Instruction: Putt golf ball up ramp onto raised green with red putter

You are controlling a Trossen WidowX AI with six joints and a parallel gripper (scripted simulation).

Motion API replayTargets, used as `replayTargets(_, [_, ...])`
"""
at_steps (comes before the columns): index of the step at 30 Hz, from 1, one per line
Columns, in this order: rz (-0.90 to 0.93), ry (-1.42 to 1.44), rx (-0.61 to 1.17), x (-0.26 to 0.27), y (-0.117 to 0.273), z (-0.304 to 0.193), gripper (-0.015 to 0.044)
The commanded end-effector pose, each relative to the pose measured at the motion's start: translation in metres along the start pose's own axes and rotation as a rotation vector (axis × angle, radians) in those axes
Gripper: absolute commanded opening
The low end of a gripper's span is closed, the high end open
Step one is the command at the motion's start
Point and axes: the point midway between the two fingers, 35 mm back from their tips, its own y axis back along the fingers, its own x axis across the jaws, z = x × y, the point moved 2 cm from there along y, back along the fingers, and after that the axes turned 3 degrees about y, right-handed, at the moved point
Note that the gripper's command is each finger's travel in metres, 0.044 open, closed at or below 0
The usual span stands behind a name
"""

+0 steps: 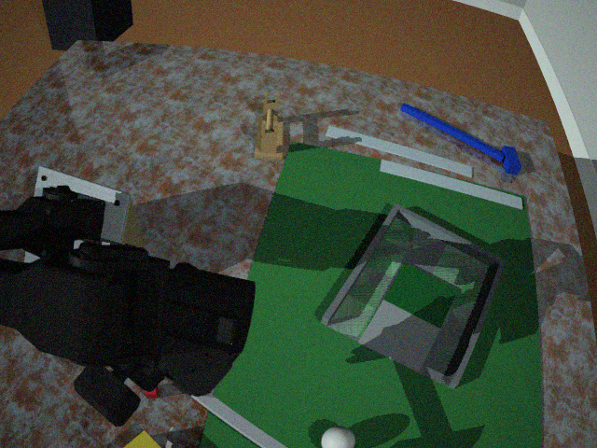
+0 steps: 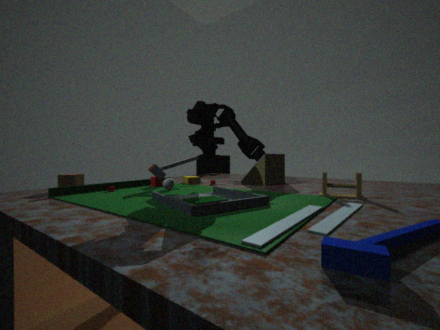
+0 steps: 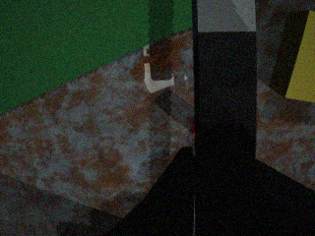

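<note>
My gripper (image 2: 203,154) is shut on the red putter's grey shaft (image 2: 179,163) (image 3: 226,16), left of the mat in the top view. The putter's red head hangs tilted in the air, just above and left of the ball in the exterior view. The head is not seen in the top view or the wrist view. The white golf ball (image 1: 337,439) (image 2: 168,183) sits on the green mat (image 1: 284,347) (image 2: 106,204). The raised green (image 1: 422,291) lies inside a grey-walled frame, with a grey ramp (image 1: 395,323) beside it.
A blue putter (image 1: 448,129) (image 2: 355,256) lies past two white strips (image 1: 451,184) (image 2: 282,227). A wooden stand (image 1: 269,143) (image 2: 342,196), a wedge block (image 2: 274,170), a yellow block (image 2: 191,179) (image 3: 302,64) and small red blocks (image 1: 151,393) (image 2: 111,188) stand around.
</note>
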Motion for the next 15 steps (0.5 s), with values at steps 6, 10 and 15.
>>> replayTargets(6, [-0.006, 0.004, -0.002, 0.0, -0.015, -0.001, 0.0])
replayTargets(10, [-0.006, 0.004, -0.002, 0.0, -0.021, -0.001, 0.0])
replayTargets(15, [-0.008, 0.004, -0.003, -0.001, -0.029, -0.001, 0.0])
